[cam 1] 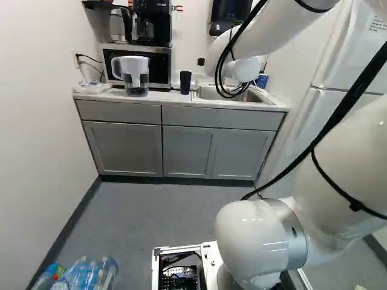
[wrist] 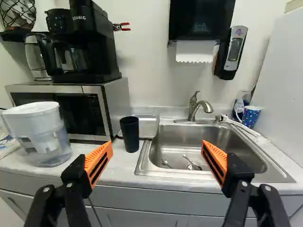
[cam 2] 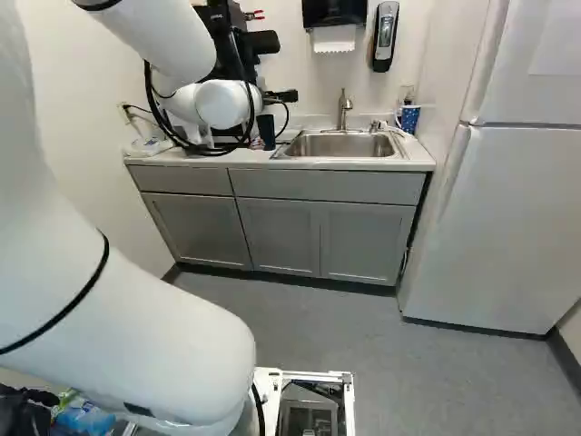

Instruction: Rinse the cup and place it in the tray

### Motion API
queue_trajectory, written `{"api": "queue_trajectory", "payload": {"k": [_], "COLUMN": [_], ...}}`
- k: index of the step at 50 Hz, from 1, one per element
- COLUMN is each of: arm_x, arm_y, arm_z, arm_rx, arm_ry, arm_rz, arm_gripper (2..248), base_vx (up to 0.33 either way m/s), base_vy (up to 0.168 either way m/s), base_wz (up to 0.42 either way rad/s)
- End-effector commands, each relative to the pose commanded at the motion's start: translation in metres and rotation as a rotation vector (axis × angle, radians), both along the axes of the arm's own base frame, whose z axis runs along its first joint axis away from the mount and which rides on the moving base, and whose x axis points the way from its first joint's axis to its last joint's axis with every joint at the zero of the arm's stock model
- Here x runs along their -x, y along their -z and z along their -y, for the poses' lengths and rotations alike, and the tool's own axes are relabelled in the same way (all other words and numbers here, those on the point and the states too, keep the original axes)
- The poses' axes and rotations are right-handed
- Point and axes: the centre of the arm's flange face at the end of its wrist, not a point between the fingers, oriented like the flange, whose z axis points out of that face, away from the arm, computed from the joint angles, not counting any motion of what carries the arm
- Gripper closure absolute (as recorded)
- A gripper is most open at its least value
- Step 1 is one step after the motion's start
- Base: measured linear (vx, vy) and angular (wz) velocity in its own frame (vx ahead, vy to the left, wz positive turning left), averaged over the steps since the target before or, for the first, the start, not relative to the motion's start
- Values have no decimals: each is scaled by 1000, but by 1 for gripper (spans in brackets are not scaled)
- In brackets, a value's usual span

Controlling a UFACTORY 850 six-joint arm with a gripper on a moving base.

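Observation:
The gripper [cam 2: 281, 95] is mostly hidden behind the white wrist in the right base view. In the wrist view the gripper [wrist: 158, 158] stands wide open, nothing between its orange pads. A black cup [wrist: 129, 134] stands upright on the counter ahead of it, nearer the finger on the microwave side; the same cup [cam 1: 185, 83] shows beside the sink in the left base view. Just behind the cup, a shallow metal tray [wrist: 147, 126] lies between microwave and sink. The sink [wrist: 175, 142], with a faucet [wrist: 193, 108] at its back, holds some metal utensils.
A water pitcher [wrist: 39, 135] stands before the microwave [wrist: 111, 101], which carries a coffee maker [wrist: 87, 45]. Beyond the sink are a blue dotted cup [wrist: 250, 116] and a fridge [cam 2: 508, 218]. A towel dispenser [wrist: 201, 21] and soap dispenser [wrist: 232, 51] hang above. Bottles [cam 1: 84, 275] lie low at left.

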Motion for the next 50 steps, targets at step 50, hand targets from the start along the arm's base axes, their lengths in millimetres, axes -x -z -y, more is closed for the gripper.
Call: {"api": "queue_trajectory", "payload": {"k": [50], "arm_x": [0], "arm_y": [0], "arm_z": [0], "arm_rx": [0], "arm_ry": [0], "arm_rz": [0], "arm_gripper": [3], "base_vx": [106], "base_vy": [-81], "base_wz": [108]}}
